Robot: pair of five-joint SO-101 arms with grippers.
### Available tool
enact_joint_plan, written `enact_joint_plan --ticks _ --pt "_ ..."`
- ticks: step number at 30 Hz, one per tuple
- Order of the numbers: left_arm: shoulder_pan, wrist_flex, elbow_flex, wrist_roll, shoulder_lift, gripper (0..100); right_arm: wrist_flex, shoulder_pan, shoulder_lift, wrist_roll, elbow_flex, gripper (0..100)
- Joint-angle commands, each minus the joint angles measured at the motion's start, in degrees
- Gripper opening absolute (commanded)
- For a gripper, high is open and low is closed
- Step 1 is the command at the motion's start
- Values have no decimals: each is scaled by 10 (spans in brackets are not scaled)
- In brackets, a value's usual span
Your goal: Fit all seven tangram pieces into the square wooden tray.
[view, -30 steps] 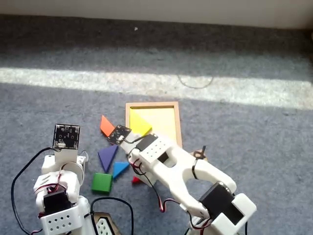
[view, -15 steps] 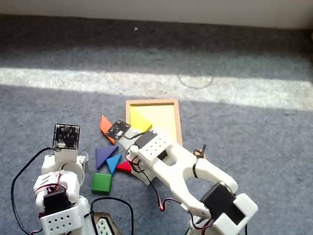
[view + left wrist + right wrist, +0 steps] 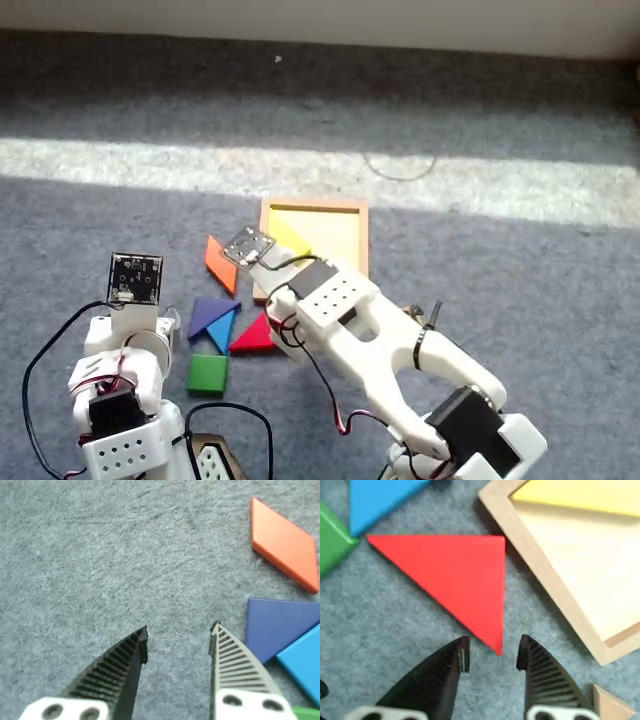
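The square wooden tray (image 3: pixel 355 240) lies mid-carpet with a yellow piece (image 3: pixel 290 238) inside it. Left of it lie an orange parallelogram (image 3: pixel 219 264), purple triangle (image 3: pixel 203 312), blue triangle (image 3: pixel 220 329), red triangle (image 3: pixel 253 335) and green square (image 3: pixel 207 372). My right gripper (image 3: pixel 493 655) is open, low over the carpet, with one corner of the red triangle (image 3: pixel 455 575) between its fingertips, beside the tray rim (image 3: pixel 535 565). My left gripper (image 3: pixel 179 630) is open over bare carpet, short of the orange parallelogram (image 3: pixel 285 545) and purple triangle (image 3: pixel 280 625).
A tan piece (image 3: pixel 607 705) peeks out next to the right gripper, outside the tray. The right arm (image 3: pixel 340 310) crosses the tray's near corner. A thin wire loop (image 3: pixel 400 170) lies on the sunlit strip beyond the tray.
The red triangle has slid left from under the right arm and now lies beside the blue triangle. The blue and purple triangles were pushed left. The tray shifted slightly.
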Motion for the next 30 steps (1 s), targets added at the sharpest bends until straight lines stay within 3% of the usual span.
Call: enact_joint_plan --ticks 1,5,12,20,26,30 --pt "-7 -10 6 1 -4 217 36 -29 -33 4 -3 200" --pt "-7 -10 6 1 -4 217 46 -65 -33 28 -3 200" --pt "-7 -10 6 1 -4 217 -80 -8 -28 -36 -3 198" --pt "-6 -11 6 1 -4 217 -87 -24 -27 -43 -5 207" --pt "-6 -11 6 1 -4 217 -86 -28 -27 -41 5 322" --pt "-6 -11 6 1 -4 217 -87 -45 -26 -40 18 327"
